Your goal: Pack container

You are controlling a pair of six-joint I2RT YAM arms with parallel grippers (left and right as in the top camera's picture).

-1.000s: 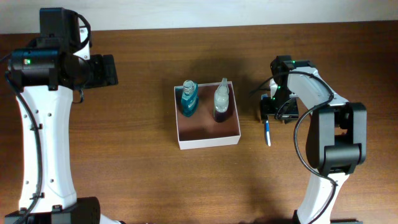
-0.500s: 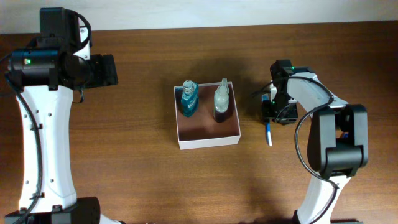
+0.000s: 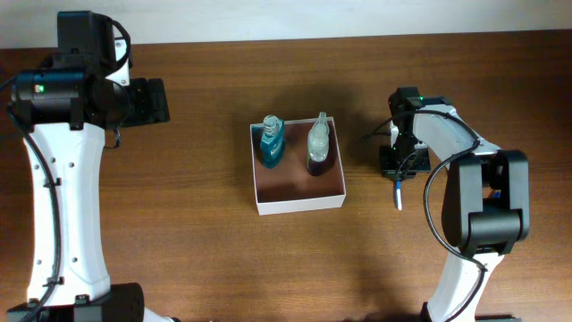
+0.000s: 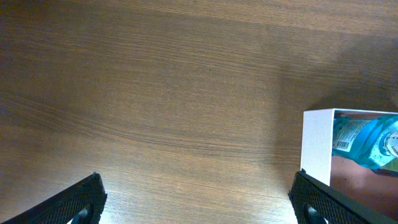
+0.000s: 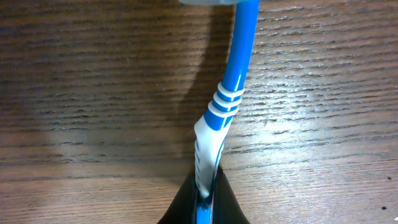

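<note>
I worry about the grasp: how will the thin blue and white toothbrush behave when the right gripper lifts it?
The toothbrush looks like slim hard plastic, so it is probably stiff and light. The right gripper pinches it leaving a long part free, so it may pivot. Its smooth narrow handle could also slip or roll.

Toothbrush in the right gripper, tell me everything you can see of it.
The toothbrush has a blue plastic handle with a white grip section and white stripes. The right gripper pinches its white part, so it sticks out over the wooden table, right of the container. Its head is out of the wrist view.
</note>
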